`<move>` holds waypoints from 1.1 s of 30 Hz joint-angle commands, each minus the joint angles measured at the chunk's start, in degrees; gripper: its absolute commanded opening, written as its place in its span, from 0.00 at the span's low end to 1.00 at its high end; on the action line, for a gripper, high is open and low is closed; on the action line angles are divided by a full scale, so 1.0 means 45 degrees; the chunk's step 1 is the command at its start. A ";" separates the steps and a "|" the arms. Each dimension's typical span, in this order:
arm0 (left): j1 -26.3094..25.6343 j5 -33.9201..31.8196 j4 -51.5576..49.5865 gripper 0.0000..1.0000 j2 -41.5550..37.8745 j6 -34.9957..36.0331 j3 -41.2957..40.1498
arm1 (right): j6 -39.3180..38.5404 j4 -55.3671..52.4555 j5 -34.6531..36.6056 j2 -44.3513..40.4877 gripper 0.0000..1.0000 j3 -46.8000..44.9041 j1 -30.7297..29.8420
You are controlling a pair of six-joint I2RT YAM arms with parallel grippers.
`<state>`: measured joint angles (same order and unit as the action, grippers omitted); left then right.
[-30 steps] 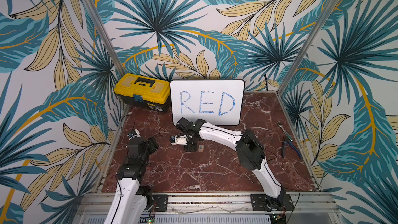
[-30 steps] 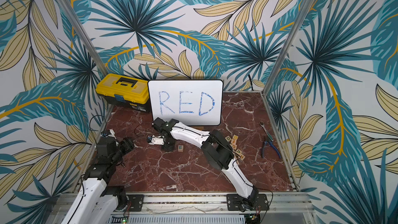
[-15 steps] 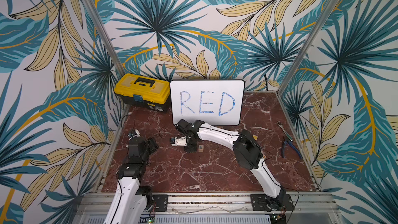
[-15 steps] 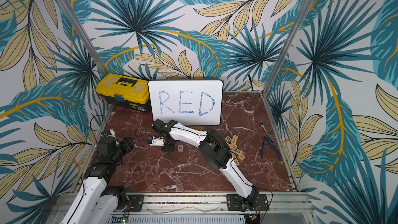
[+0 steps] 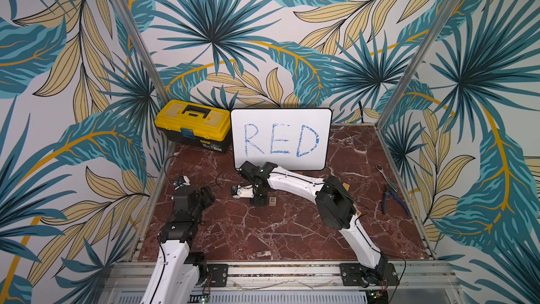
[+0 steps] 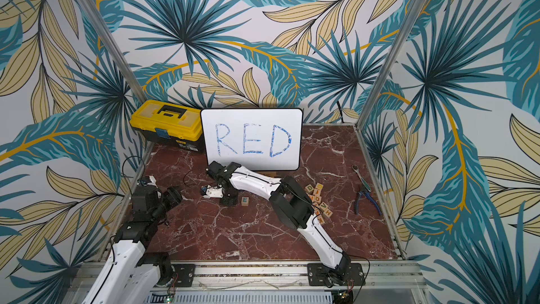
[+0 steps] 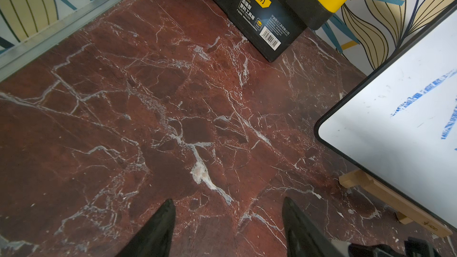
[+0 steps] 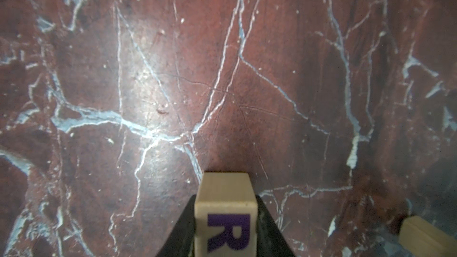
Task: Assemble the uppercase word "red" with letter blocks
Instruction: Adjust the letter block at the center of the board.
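The right arm rises from its base at the front edge of the red-brown marble tabletop (image 5: pixel 263 238) to a raised dark elbow. Its white forearm then stretches forward and to the left, and the wrist bends so the right gripper (image 5: pixel 258 201) points straight down just in front of the white board handwritten RED in blue (image 5: pixel 280 138). In the right wrist view its black fingers (image 8: pixel 184 221) press both sides of a small pale wooden cube printed with a dark purple R (image 8: pixel 225 216). This R cube is clamped low over the marble, and whether it rests on it cannot be told. A like cube with a teal E (image 5: pixel 272 200) stands on the table just to the right of that gripper, apart from it. The left arm is folded near the front left corner beside the aluminium edge rail (image 7: pixel 49 33). The left gripper (image 7: pixel 228 208) hangs above bare marble with its fingers well apart and nothing between them, aimed toward the yellow-and-black plastic toolbox (image 5: pixel 193 125). Bare marble lies between the two grippers and across the front half. A heap of further letter cubes (image 6: pixel 318 203) sits behind the right elbow, and blue-handled pliers (image 5: pixel 394 200) lie near the right edge.
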<state>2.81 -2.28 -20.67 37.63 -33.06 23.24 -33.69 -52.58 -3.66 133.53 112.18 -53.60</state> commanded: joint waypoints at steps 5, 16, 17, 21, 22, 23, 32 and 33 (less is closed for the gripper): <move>0.0128 0.0118 -0.0055 0.69 -0.0051 0.0012 -0.0087 | -0.0099 -0.0340 -0.0037 0.0160 0.34 0.0208 0.0037; 0.0137 0.0138 -0.0048 0.69 -0.0042 0.0022 -0.0073 | -0.0127 -0.0270 0.0013 0.0117 0.34 -0.0095 0.0056; 0.0134 0.0136 -0.0046 0.69 -0.0041 0.0022 -0.0084 | -0.0110 -0.0283 0.0032 0.0112 0.34 -0.0115 0.0075; 0.0136 0.0138 -0.0020 0.69 -0.0005 0.0038 -0.0072 | -0.0086 -0.0269 0.0052 0.0104 0.35 -0.0239 0.0069; 0.0127 0.0136 -0.0017 0.69 0.0013 0.0042 -0.0080 | -0.0062 -0.0251 0.0052 0.0093 0.36 -0.0259 0.0096; 0.0137 0.0136 0.0003 0.69 0.0017 0.0042 -0.0069 | -0.0047 -0.0231 0.0059 0.0092 0.37 -0.0277 0.0094; 0.0127 0.0137 0.0016 0.69 0.0016 0.0071 -0.0068 | -0.0047 -0.0207 0.0150 0.0026 0.40 -0.0325 0.0096; 0.0139 0.0133 -0.0015 0.69 0.0013 0.0061 -0.0058 | -0.0042 -0.0198 0.0148 0.0019 0.40 -0.0337 0.0091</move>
<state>2.83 -2.09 -20.67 37.67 -33.04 23.24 -33.69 -52.56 -3.38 133.51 111.94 -53.23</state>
